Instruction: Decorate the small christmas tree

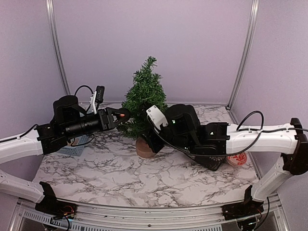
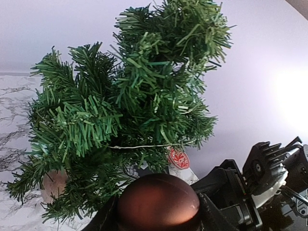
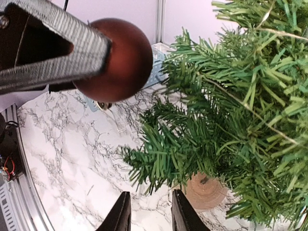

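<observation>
While the small christmas tree (image 1: 144,101) stands upright on its round wooden stump base (image 1: 144,148), toward the rear middle of the marble table (image 1: 144,187), both arms reach in at it from opposite sides. The left gripper (image 1: 119,116) comes level with the tree's mid-height on the left arm's side. It is clamped on a glossy reddish-brown ball (image 2: 159,202), with one finger pressed to each flank of it. The ball sits just beside the outer branch tips. In the right wrist view a thin strip of background shows between the ball and the needles, so the two look apart.

The right gripper (image 3: 150,197) is only a little lower, on the tree's other side, well above the stump. Its two fingers stand parted, with only bare marble between them and nothing held.

On the tree itself, a thin pale thread runs across the foliage; a small red-and-white disc (image 2: 179,158) is on the table, by the right arm. Beyond the left arm, on the side away from the tree, a blue basket (image 1: 77,148) sits mostly covered by that arm.
</observation>
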Robot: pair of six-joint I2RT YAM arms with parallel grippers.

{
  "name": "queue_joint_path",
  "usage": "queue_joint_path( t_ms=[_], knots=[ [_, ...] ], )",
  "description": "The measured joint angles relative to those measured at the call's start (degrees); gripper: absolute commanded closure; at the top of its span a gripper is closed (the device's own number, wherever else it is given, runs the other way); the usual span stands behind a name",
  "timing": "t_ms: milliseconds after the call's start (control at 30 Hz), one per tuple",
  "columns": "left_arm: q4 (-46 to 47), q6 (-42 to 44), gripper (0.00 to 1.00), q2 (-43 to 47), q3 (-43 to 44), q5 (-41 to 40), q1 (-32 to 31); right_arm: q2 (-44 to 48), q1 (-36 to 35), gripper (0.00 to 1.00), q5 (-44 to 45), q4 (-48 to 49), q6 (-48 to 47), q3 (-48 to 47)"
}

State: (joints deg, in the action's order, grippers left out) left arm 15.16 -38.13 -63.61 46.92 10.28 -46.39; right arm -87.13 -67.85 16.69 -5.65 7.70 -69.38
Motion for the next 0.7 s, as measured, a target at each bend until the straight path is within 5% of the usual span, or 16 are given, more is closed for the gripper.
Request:
queue_joint_path(
  t_ms=[700],
  knots=[
    [2.6, -0.3, 0.62, 1.3, -3.5, 9.2, -0.1, 3.7, 0.0, 0.64, -11.9, 10.2, -0.2, 5.4]
  ],
)
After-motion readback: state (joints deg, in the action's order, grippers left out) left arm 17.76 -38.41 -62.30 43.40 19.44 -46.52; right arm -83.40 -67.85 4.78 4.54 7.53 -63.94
